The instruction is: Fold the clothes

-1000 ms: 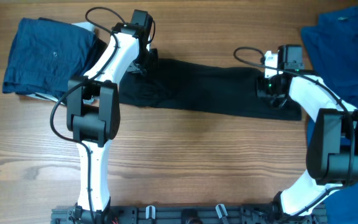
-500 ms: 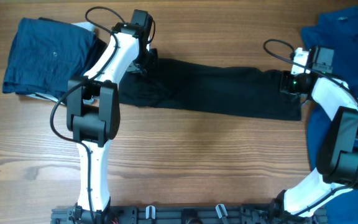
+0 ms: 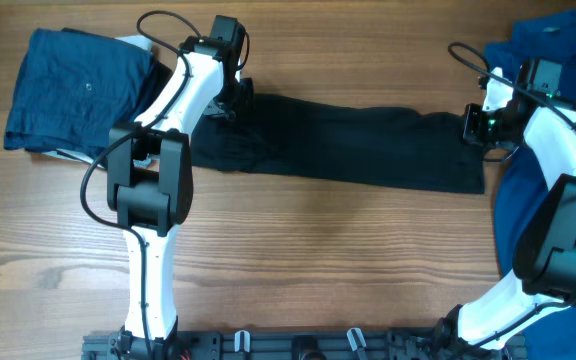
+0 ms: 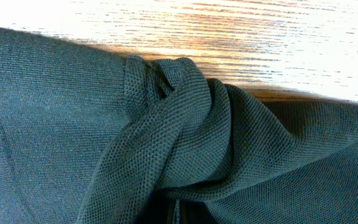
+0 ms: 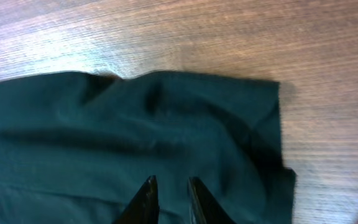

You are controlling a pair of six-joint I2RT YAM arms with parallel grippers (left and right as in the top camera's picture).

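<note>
The black T-shirt (image 3: pixel 348 145) lies as a long folded strip across the wooden table. My left gripper (image 3: pixel 230 100) is at its far left end, shut on a bunched fold of the fabric (image 4: pixel 185 137); the jaws barely show at the bottom edge of the left wrist view (image 4: pixel 178 214). My right gripper (image 3: pixel 476 125) hovers over the shirt's right end. In the right wrist view its fingers (image 5: pixel 171 180) are slightly parted and empty, with the dark cloth (image 5: pixel 135 118) flat below them. No logo shows.
A stack of dark navy folded garments (image 3: pixel 78 90) sits at the back left. A bright blue shirt (image 3: pixel 558 70) lies along the right edge, close to my right arm. The arm bases stand on a rail (image 3: pixel 298 345) at the front edge.
My right gripper has moved right along the shirt, from well inside its right part to the right end. The shirt and my left gripper have not moved.
</note>
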